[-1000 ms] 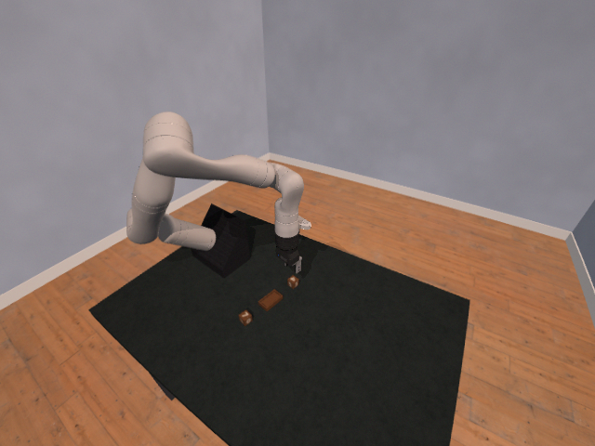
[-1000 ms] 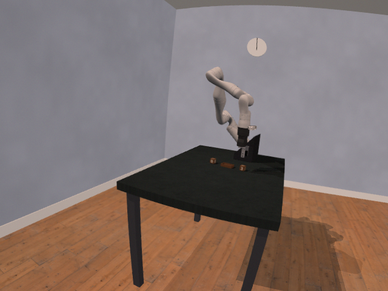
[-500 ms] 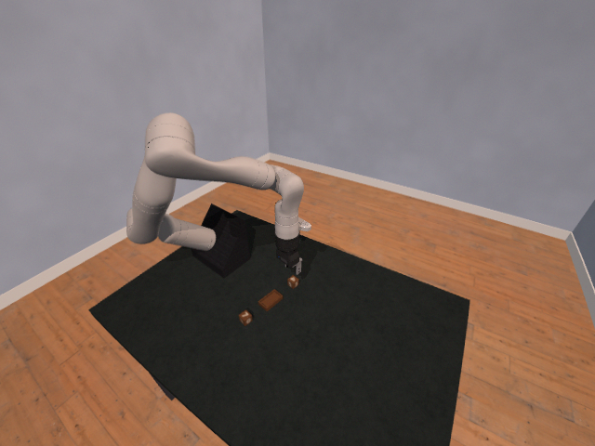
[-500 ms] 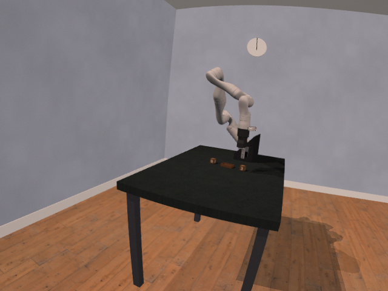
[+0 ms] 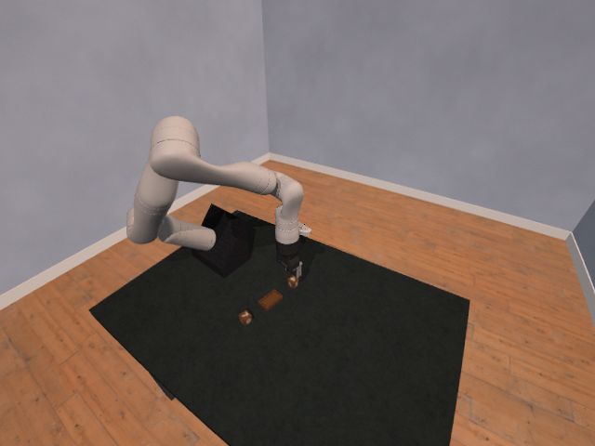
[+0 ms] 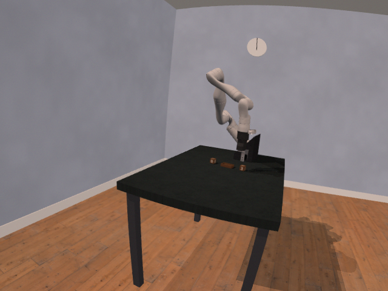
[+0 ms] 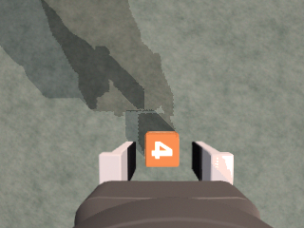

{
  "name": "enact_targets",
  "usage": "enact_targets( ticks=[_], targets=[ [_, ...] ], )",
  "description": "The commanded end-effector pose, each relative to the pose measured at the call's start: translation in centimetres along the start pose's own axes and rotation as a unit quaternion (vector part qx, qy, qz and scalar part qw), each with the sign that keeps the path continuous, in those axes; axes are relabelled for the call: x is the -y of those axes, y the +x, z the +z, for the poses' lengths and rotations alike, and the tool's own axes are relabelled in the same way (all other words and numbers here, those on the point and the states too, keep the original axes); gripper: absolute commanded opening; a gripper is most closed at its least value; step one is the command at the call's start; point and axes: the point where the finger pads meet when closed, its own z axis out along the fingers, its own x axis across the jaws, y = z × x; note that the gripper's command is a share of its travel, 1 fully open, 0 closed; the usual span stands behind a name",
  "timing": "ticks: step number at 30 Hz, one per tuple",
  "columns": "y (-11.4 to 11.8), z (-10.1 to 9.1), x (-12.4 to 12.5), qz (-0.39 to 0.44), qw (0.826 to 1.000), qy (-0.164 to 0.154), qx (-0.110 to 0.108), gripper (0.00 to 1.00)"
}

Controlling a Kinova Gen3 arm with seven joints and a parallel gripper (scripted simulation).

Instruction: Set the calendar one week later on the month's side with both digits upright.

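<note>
Only the wrist view shows the 4 atop one cube (image 5: 292, 282) (image 6: 242, 168) (image 7: 161, 149); the exterior shows its 3, nearer the worktop's (image 5: 364, 335) (image 6: 200, 184) (image 7: 247, 71) right edge. The tray (image 5: 271, 299) (image 6: 227, 165) lies between both cubes. End effector (image 5: 294, 272) (image 6: 242, 159) (image 7: 163, 155) fingers apart.

Top and exterior views: dim, evenly grey lighting, the dark tabletop (image 5: 364, 346) (image 6: 200, 184) losing detail. Exterior: shadow falling on the floor (image 6: 301, 250) at right; table edge bowing. Wrist: brighter, layered shadows spreading at far left, pale glare catching the right fingertip (image 7: 223, 163).
</note>
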Motion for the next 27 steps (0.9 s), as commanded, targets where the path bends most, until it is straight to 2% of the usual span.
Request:
enact_targets(
  ticks=[1,10,27],
  targets=[
    [-0.1,0.5,0.0,-0.001,1.000,-0.001,0.001,0.90],
    [-0.1,1.8,-0.1,-0.001,1.000,-0.001,0.001,0.90],
    [-0.1,2.6,-0.1,-0.001,1.000,-0.001,0.001,0.90]
  ],
)
